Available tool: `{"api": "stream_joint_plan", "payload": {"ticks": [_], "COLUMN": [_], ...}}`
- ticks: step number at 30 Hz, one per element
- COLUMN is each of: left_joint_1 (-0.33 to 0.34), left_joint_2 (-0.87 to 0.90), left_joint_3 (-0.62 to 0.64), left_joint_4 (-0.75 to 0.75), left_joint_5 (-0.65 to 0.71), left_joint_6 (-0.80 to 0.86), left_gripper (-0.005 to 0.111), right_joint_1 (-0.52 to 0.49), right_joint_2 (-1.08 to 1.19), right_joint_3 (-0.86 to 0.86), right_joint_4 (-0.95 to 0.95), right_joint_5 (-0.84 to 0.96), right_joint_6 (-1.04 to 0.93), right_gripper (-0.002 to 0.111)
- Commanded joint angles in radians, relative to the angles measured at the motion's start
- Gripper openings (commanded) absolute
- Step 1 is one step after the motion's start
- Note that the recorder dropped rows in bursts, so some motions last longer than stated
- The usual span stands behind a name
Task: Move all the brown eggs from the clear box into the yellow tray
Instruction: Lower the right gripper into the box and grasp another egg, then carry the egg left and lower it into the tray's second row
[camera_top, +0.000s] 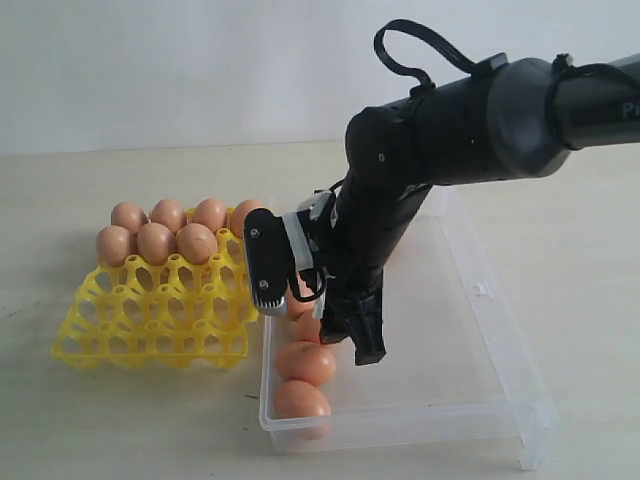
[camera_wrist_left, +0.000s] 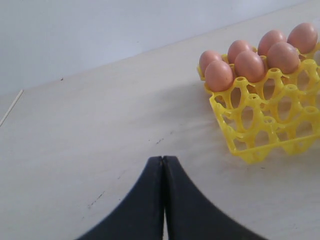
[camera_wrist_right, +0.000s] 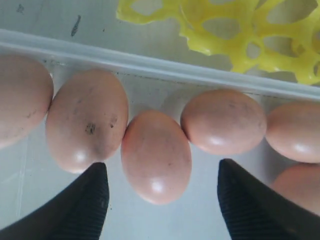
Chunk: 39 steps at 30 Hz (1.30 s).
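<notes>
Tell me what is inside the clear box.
Brown eggs in a row along the box wall beside the yellow tray, the open right gripper over one. Its arm covers part of the row.

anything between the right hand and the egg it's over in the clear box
Nothing visible does. The open right hand hangs over the middle egg in the clear box. The neighbouring eggs touch it on both sides, so room for the hand looks tight.
</notes>
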Motion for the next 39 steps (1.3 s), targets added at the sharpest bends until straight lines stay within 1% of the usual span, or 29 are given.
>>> {"api": "stream_joint_plan", "payload": {"ticks": [1,6,12,14,15,17,18,19,20,21,25,27,30,33,34,36,37,39], "left_joint_1": [-0.004,-0.004,-0.004,-0.004,-0.004,-0.004,-0.004,-0.004,-0.004,-0.004,-0.004,-0.004,-0.004,-0.004,-0.004,-0.004,-0.004,-0.004], "left_joint_2": [-0.006,-0.006,-0.006,-0.006,-0.006,-0.006,-0.006,-0.006,-0.006,-0.006,-0.006,-0.006,-0.006,-0.006,-0.006,-0.006,-0.006,-0.006], "left_joint_3": [-0.004,-0.004,-0.004,-0.004,-0.004,-0.004,-0.004,-0.004,-0.004,-0.004,-0.004,-0.004,-0.004,-0.004,-0.004,-0.004,-0.004,-0.004], "left_joint_4": [0.0,0.0,0.0,0.0,0.0,0.0,0.0,0.0,0.0,0.0,0.0,0.0,0.0,0.0,0.0,0.0,0.0,0.0], "left_joint_5": [-0.008,-0.008,-0.008,-0.008,-0.008,-0.008,-0.008,-0.008,-0.008,-0.008,-0.008,-0.008,-0.008,-0.008,-0.008,-0.008,-0.008,-0.008], "left_joint_6": [-0.005,-0.005,-0.005,-0.005,-0.005,-0.005,-0.005,-0.005,-0.005,-0.005,-0.005,-0.005,-0.005,-0.005,-0.005,-0.005,-0.005,-0.005], "left_gripper": [0.0,0.0,0.0,0.0,0.0,0.0,0.0,0.0,0.0,0.0,0.0,0.0,0.0,0.0,0.0,0.0,0.0,0.0], "right_joint_1": [-0.004,-0.004,-0.004,-0.004,-0.004,-0.004,-0.004,-0.004,-0.004,-0.004,-0.004,-0.004,-0.004,-0.004,0.001,0.001,0.001,0.001], "right_joint_2": [0.039,0.077,0.122,0.124,0.124,0.124,0.122,0.122,0.12,0.117,0.043,-0.018,-0.101,-0.11,-0.097,-0.061,-0.028,0.027], "right_joint_3": [0.005,0.005,0.005,0.005,0.005,0.005,0.005,0.005,0.005,0.005,0.005,0.005,0.005,0.005,0.005,0.005,0.005,0.005], "right_joint_4": [0.017,0.048,0.05,0.067,0.071,0.074,0.074,0.074,0.074,0.067,0.027,-0.01,-0.014,-0.025,-0.057,-0.2,-0.304,-0.489], "right_joint_5": [-0.041,-0.111,-0.116,-0.116,-0.116,-0.11,-0.102,-0.09,-0.083,-0.078,-0.086,-0.127,-0.335,-0.584,-0.664,-0.794,-0.873,-0.968], "right_joint_6": [-0.016,-0.016,-0.005,-0.005,-0.003,-0.003,-0.003,-0.003,-0.003,0.002,0.092,0.18,0.396,0.718,0.861,1.144,1.335,1.552], "right_gripper": [0.061,0.061,0.059,0.052,0.046,0.032,0.022,0.011,0.003,0.0,0.0,0.0,0.0,0.0,0.0,0.0,0.0,0.0]}}
